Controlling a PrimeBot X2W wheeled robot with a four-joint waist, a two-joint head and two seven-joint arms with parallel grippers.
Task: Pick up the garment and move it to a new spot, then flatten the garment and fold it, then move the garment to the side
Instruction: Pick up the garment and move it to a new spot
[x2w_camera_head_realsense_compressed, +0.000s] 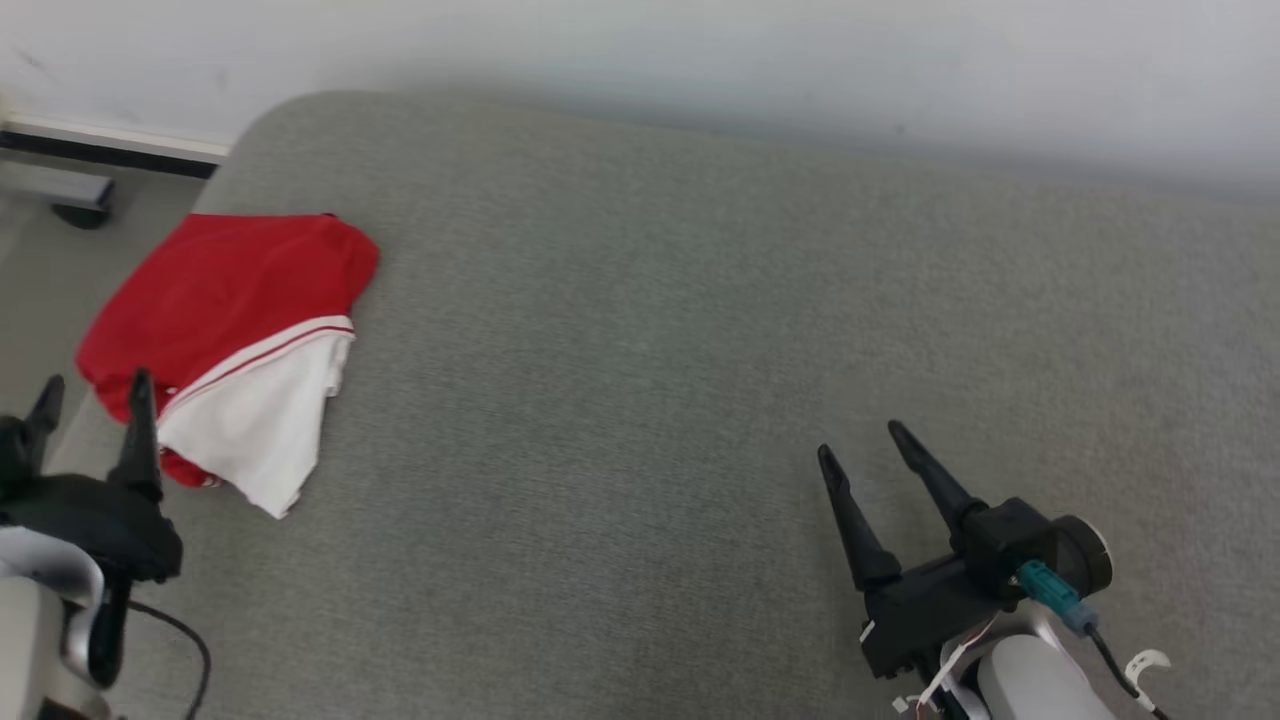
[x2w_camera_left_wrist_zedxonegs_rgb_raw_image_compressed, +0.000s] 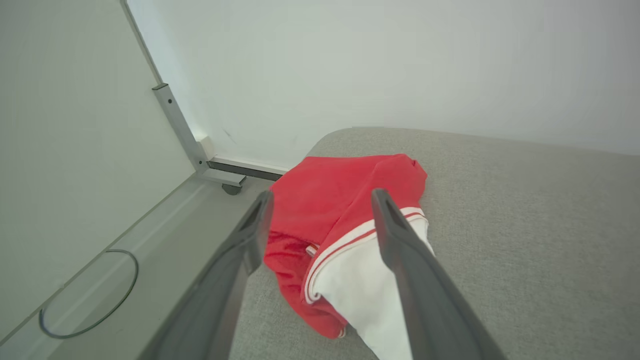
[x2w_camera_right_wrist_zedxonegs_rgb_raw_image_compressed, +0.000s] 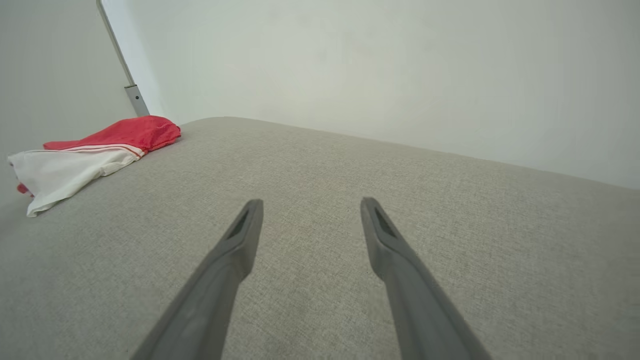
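- Head view showed the garment (x2w_camera_head_realsense_compressed: 230, 330), red with a white panel, as a compact layered bundle at about 10 o'clock. It lay on the far left corner of the grey tabletop (x2w_camera_head_realsense_compressed: 700, 300), its left side at or just over the edge (I could not tell which).
- The left tool (x2w_camera_head_realsense_compressed: 95, 382) sat at 8 o'clock, just beside the bundle's near end, fingers spread and empty. In the left wrist view the cloth lay beyond the fingers, with no pinch on it.
- The right tool (x2w_camera_head_realsense_compressed: 860, 440) sat at 4 o'clock, well apart from the cloth. Its fingers were likewise spread wide over bare tabletop, holding nothing.
- Judgement: the bundle looked doubled over rather than spread flat, and it lay off to the side. That fitted a fold done and the last move made. The white hem was rumpled, though, so an untouched heap could look the same.
- In the first case nothing was left to do; in the second, every step was.
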